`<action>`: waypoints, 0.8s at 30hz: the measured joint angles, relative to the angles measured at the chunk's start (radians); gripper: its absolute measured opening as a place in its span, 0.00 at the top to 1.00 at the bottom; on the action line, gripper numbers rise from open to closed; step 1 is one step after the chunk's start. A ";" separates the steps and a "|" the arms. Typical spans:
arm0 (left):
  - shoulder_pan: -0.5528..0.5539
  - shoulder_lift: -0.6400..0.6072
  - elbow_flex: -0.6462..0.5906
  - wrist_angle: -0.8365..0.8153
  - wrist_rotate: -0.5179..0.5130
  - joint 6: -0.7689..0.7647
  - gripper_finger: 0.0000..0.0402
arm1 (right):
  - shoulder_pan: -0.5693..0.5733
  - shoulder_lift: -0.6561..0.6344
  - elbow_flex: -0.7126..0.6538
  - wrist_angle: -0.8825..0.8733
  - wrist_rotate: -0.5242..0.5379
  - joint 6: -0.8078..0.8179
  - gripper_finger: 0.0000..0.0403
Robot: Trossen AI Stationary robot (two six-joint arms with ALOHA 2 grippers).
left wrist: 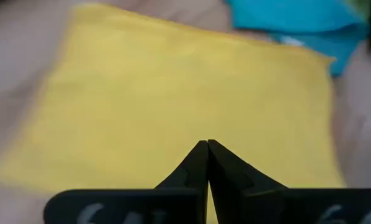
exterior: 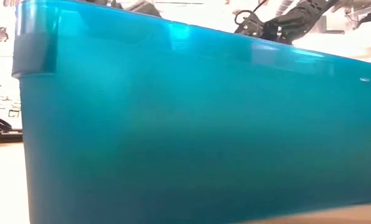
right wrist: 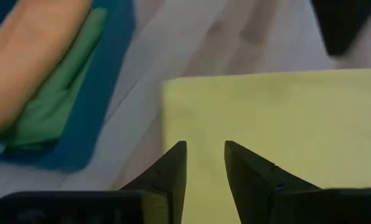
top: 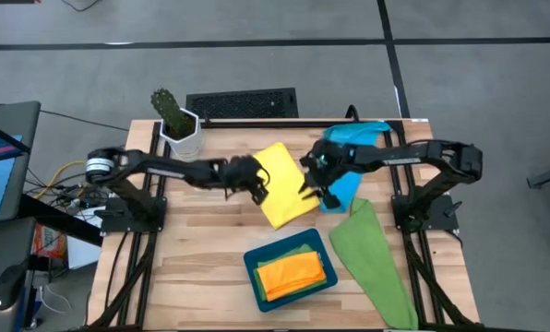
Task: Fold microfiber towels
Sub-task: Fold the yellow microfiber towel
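The yellow towel [top: 284, 183] lay flat on the worktop [top: 201, 267] just beyond the teal tray [top: 255, 275], which held folded orange and green cloths. The left tool [left wrist: 207, 144] was clenched over it; the right tool [right wrist: 205, 147], slightly parted, seemingly grasped nothing, likely poised to fold.

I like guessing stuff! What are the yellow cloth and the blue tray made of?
The yellow cloth looks like soft, matte fabric: it lies limp and flat on the table. The blue tray looks like hard, glossy plastic: the low view shows a shiny, see-through wall. Both are guesses from looks.
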State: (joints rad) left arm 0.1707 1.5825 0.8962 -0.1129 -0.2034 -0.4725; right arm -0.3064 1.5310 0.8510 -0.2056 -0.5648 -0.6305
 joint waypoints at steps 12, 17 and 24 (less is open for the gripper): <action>-0.058 0.240 -0.050 0.253 0.066 -0.053 1.00 | 0.042 0.068 -0.100 0.003 0.100 0.036 0.67; -0.058 0.284 -0.046 0.292 0.062 -0.048 1.00 | 0.068 0.068 -0.166 0.078 0.174 0.045 0.67; -0.053 0.292 -0.047 0.310 0.065 -0.028 1.00 | 0.094 0.068 -0.233 0.192 0.257 -0.022 0.67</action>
State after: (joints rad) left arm 0.1178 1.8748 0.8494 0.1966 -0.1381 -0.5007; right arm -0.2126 1.5990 0.6176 -0.0131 -0.3077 -0.6522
